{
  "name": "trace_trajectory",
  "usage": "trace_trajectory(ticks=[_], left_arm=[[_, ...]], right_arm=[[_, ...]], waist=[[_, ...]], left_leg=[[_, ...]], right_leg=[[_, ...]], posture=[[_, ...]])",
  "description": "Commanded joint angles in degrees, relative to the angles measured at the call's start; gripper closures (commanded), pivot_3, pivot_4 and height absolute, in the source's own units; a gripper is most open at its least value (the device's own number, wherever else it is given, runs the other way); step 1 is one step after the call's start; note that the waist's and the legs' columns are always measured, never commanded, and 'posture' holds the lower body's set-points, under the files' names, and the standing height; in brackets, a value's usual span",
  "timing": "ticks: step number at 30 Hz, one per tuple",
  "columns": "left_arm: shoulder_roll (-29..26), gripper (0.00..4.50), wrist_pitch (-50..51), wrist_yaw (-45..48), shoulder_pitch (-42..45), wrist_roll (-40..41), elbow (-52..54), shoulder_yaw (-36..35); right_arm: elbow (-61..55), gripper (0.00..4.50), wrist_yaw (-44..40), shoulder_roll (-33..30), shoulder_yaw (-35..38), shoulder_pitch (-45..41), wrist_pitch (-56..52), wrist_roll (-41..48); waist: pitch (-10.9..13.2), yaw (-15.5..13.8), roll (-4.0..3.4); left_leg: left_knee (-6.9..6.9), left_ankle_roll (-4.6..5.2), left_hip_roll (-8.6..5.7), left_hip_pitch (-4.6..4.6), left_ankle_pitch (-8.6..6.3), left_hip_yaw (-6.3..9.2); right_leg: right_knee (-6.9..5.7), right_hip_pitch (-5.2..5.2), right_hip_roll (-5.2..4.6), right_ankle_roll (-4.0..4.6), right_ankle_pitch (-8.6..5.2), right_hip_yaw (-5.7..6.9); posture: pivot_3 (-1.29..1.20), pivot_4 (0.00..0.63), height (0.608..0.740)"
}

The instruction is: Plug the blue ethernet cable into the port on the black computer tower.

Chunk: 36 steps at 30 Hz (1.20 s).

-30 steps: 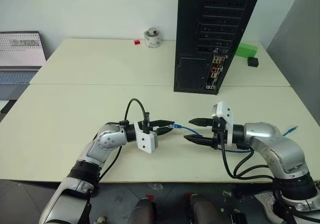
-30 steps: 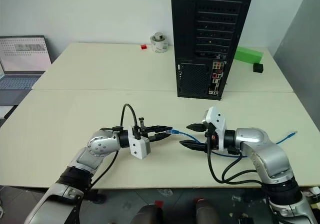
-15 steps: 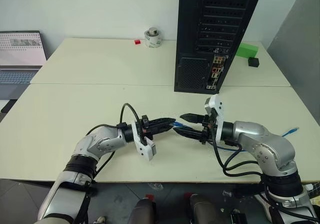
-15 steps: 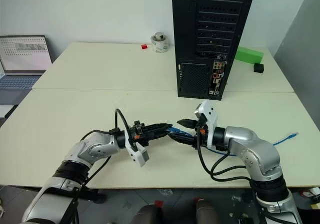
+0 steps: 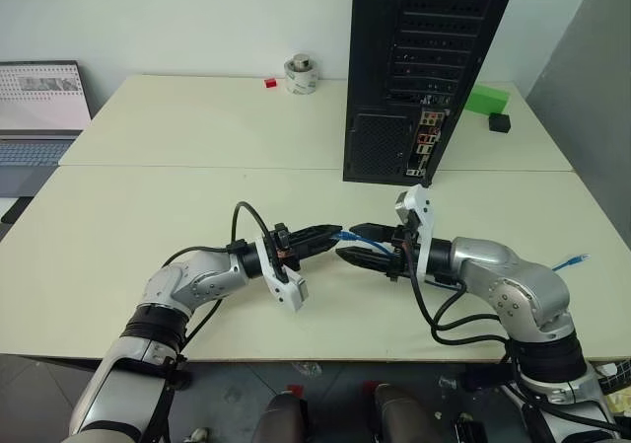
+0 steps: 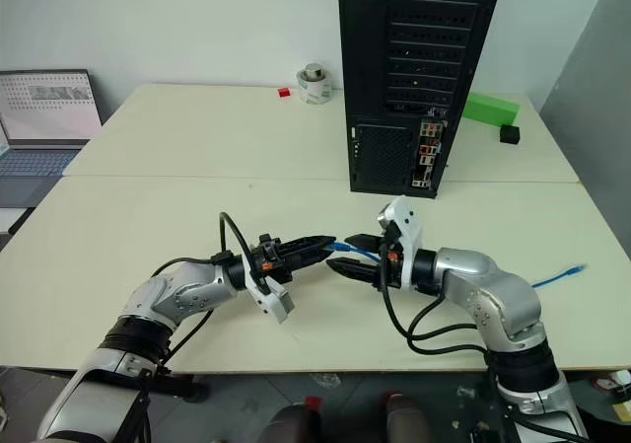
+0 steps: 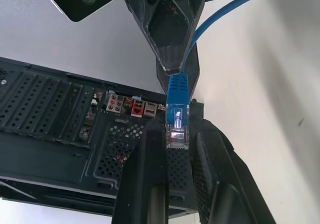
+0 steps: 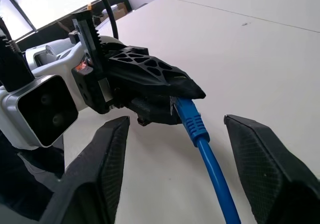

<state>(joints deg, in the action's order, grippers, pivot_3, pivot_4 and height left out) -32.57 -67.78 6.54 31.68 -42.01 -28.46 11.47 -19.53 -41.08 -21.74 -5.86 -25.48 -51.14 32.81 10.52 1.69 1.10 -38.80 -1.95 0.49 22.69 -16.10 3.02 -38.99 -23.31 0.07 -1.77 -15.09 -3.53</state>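
Fingers (image 8: pixel 150 77) of the left gripper (image 5: pixel 330 234) are clamped on the plug of the blue ethernet cable (image 7: pixel 176 109), held low over the cream table (image 5: pixel 148 196). Facing it, the right gripper (image 5: pixel 357 243) has its fingers spread on either side of the cord, not gripping it. From there the cable trails right across the table, its other plug lying near the table's right edge. Behind stands the black computer tower (image 5: pixel 424 58), rear face forward (its port (image 5: pixel 422 149) probably sits in the coloured connector strip). A laptop (image 5: pixel 39 108) stands at far left, before a pale wall.
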Motion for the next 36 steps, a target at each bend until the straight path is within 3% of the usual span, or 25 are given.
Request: trace_trajectory(ticks=[1, 10, 26, 28, 30, 32, 36], left_arm=[[-0.7, 4.20, 0.3, -1.6, 0.0, 0.1, 2.7, 0.7], [-1.4, 4.20, 1.1, -2.6, -0.6, 0.2, 4.0, 1.8], [-3.0, 4.21, -0.7, -2.4, -0.5, 2.4, 3.2, 4.1], [-3.0, 3.51, -0.1, -1.2, -0.4, 5.1, 2.7, 4.5], [-3.2, 3.32, 0.6, 0.4, -0.1, 7.2, 2.1, 5.0], [-3.3, 2.76, 1.5, 2.0, 0.2, 9.3, 1.6, 5.4], [-3.5, 2.04, 4.6, 6.2, 0.0, 14.4, -0.7, 5.9]], right_arm=[[0.0, 2.43, 0.2, 0.6, -0.3, -1.6, 0.9, 0.5], [1.3, 4.43, 0.1, 0.9, 0.2, -2.1, 0.5, 1.3], [2.4, 4.49, -1.1, 0.0, 0.6, -2.9, -0.3, 2.2], [2.4, 4.49, -1.2, -0.2, 0.5, -2.9, -0.3, 2.2], [2.4, 4.49, -1.3, -0.5, 0.5, -2.9, -0.3, 2.1], [2.4, 4.49, -1.2, -0.8, 0.5, -2.9, -0.2, 2.0], [2.5, 4.49, -0.3, -1.1, 1.0, -2.8, 0.3, 1.7]], waist=[[0.0, 0.0, 0.00], [0.0, 0.0, 0.00], [0.0, 0.0, 0.00], [0.0, 0.0, 0.00], [0.0, 0.0, 0.00], [0.0, 0.0, 0.00], [0.0, 0.1, 0.00]], left_leg=[[0.00, 0.00, 0.00, 0.00, 0.00, 0.00], [0.00, 0.00, 0.01, 0.00, 0.00, 0.01], [0.00, 0.00, 0.01, 0.00, 0.00, 0.00], [0.00, 0.00, 0.01, 0.00, 0.00, 0.00], [0.00, 0.00, 0.01, 0.00, 0.00, 0.01], [0.00, 0.00, 0.01, 0.00, 0.00, 0.00], [0.00, 0.00, 0.01, 0.01, 0.00, 0.00]], right_leg=[[0.00, 0.00, 0.00, 0.00, 0.00, 0.00], [-0.01, -0.01, 0.00, 0.00, 0.00, 0.00], [0.00, -0.01, 0.00, 0.00, 0.00, 0.00], [0.00, -0.01, -0.01, 0.00, 0.00, 0.00], [0.00, -0.01, -0.01, 0.00, 0.00, 0.00], [0.00, -0.01, 0.00, 0.00, 0.00, -0.01], [0.00, -0.01, 0.00, 0.00, 0.00, 0.01]], posture=[[0.00, 0.150, 0.740], [0.00, 0.150, 0.740], [0.00, 0.150, 0.740], [0.00, 0.150, 0.740], [0.00, 0.150, 0.740], [0.00, 0.150, 0.740], [0.00, 0.150, 0.740]])
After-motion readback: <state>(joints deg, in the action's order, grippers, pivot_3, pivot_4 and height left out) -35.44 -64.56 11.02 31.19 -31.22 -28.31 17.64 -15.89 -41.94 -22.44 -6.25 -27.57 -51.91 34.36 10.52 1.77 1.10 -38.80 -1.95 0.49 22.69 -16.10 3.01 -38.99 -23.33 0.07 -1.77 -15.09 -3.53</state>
